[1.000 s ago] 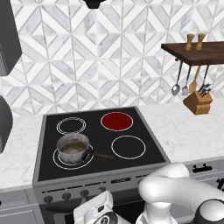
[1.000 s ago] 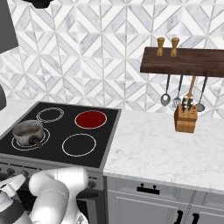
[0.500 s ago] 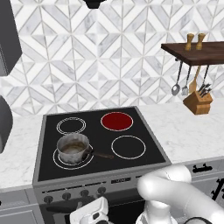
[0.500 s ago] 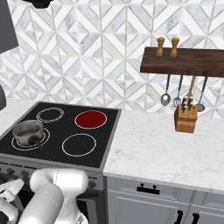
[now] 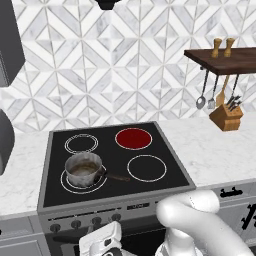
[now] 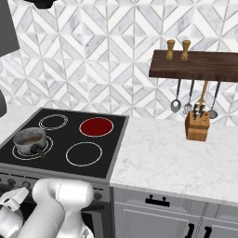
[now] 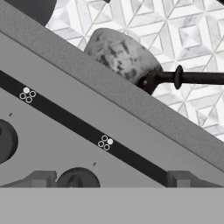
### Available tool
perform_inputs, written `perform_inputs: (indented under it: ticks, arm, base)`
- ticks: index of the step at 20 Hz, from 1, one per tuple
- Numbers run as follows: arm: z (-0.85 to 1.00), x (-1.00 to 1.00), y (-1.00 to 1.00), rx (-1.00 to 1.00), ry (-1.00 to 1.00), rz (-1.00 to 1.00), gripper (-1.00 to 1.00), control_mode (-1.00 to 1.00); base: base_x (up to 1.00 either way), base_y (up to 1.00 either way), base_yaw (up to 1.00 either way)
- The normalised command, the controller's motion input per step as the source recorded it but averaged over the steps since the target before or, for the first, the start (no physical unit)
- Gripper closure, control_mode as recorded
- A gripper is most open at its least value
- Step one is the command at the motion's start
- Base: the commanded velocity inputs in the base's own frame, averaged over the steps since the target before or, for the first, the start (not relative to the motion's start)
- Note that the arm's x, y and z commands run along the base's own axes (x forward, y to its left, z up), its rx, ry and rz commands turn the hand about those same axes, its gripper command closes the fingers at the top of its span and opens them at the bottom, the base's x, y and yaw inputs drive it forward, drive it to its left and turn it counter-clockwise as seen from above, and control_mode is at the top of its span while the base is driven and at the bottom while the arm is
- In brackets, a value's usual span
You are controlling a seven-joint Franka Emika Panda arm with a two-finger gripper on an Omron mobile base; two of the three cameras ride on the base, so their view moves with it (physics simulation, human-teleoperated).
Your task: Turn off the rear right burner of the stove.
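Gripper: in the hand view its two dark fingertips (image 7: 43,178) stand well apart at the bottom edge, with a round dark knob (image 7: 78,177) between them; nothing is clamped. The gripper (image 7: 106,179) faces the grey front panel at close range.
Hand body: white, at the bottom centre of the left base view (image 5: 102,241), just below the knob row; at the lower left edge of the right base view.
Stove: black glass top (image 5: 165,148) in the middle of the left base view, and at the left of the right base view (image 6: 116,139).
Front panel: crosses the hand view on a slant (camera rolled); a black strip (image 7: 78,127) carries small four-circle burner marks. A second knob (image 7: 6,141) sits at the left edge.
Rear right burner: solid glowing red (image 5: 133,138), upper right of the cooktop; also red in the right base view (image 6: 96,126).
Other rings: three white-outlined zones, black inside.
Pot: small steel pot (image 5: 83,169) on the front left ring, dark handle pointing right; top centre of the hand view (image 7: 120,54).
Counter: white marble (image 6: 172,158), right of the stove.
Shelf: dark wood (image 6: 195,69), upper right, two small shakers on top, utensils hanging below.
Knife block: wooden (image 6: 196,126), under the shelf.
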Motion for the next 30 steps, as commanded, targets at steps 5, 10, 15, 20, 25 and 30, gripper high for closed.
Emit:
perform_inputs:
  ticks: [5, 10, 15, 20, 25, 30]
  arm:
    - [-0.2, 0.02, 0.0, 0.0, 0.0, 0.0, -1.0, -1.0]
    - [-0.09, 0.09, 0.01, 0.0, -0.01, 0.0, -1.0, -1.0]
    - [-0.02, 0.18, 0.01, 0.0, -0.02, 0.0, -1.0, -1.0]
    - [-0.21, 0.04, 0.08, 0.0, -0.01, 0.0, -1.0, -1.0]
    - [-0.12, 0.09, 0.15, 0.0, 0.0, 0.0, -1.0, -1.0]
    - [-0.1, 0.15, 0.13, 0.0, -0.02, 0.0, -1.0, -1.0]
  base:
    - [0.0, 0.0, 0.0]
    - [0.0, 0.0, 0.0]
    - [0.0, 0.0, 0.0]
    - [0.0, 0.0, 0.0]
    - [0.0, 0.0, 0.0]
    - [0.0, 0.0, 0.0]
